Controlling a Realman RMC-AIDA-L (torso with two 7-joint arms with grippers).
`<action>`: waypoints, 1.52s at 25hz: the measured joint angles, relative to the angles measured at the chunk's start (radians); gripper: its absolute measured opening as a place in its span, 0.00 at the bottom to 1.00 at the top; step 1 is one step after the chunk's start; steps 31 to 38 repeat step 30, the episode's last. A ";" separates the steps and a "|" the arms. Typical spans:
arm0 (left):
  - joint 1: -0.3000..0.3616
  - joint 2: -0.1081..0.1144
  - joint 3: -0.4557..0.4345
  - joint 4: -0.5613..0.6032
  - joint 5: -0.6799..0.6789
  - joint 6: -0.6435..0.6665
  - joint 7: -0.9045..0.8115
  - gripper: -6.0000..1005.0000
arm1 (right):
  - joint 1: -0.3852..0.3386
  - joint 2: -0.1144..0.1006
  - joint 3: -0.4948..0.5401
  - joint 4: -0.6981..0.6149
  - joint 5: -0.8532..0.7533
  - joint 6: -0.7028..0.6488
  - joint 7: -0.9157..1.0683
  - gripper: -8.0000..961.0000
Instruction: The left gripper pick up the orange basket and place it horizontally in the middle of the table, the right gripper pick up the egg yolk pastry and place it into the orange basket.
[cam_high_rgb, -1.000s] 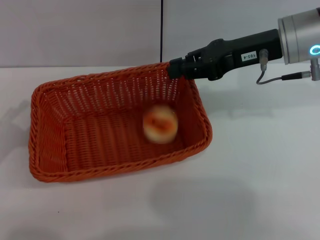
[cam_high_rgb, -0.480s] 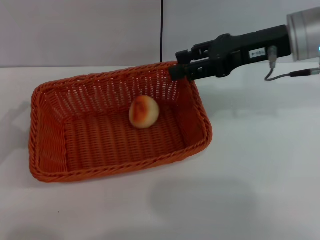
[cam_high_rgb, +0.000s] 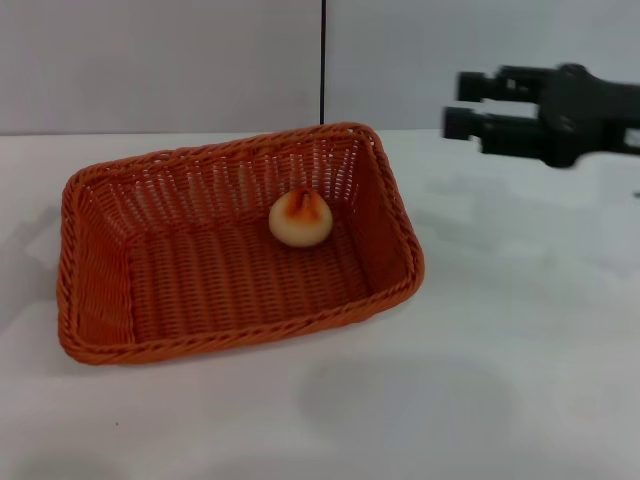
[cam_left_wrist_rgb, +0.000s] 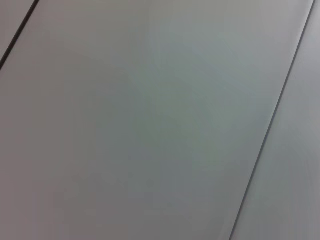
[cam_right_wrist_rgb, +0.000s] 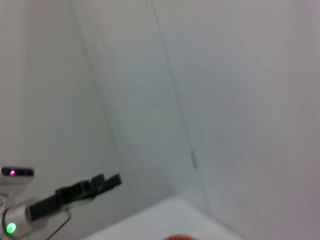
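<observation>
- Now: egg yolk pastry rests inside the orange basket, near its far wall, no longer rolling.
- Right end effector: fingers spread, empty, withdrawn clear of the basket rim, above the surface.
- Left end effector: parked away; finger state unclear.
- Judgement: the placement looks complete.

No readable text, label or number shows in any view

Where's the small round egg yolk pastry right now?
In the head view, the small round cream egg yolk pastry sits inside the large orange woven basket, on its floor near the far wall, toward the robot's right end of the basket.
</observation>
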 joint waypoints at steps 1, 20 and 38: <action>0.001 0.000 0.000 -0.002 0.000 0.001 0.004 0.70 | -0.028 0.000 0.002 0.029 0.042 0.000 -0.057 0.64; 0.038 -0.002 0.009 -0.026 0.003 0.046 0.070 0.70 | -0.182 0.000 0.007 0.522 0.488 -0.087 -0.775 0.64; 0.065 0.001 0.051 -0.027 0.003 0.078 0.150 0.70 | -0.181 -0.001 0.029 0.548 0.490 -0.068 -0.823 0.64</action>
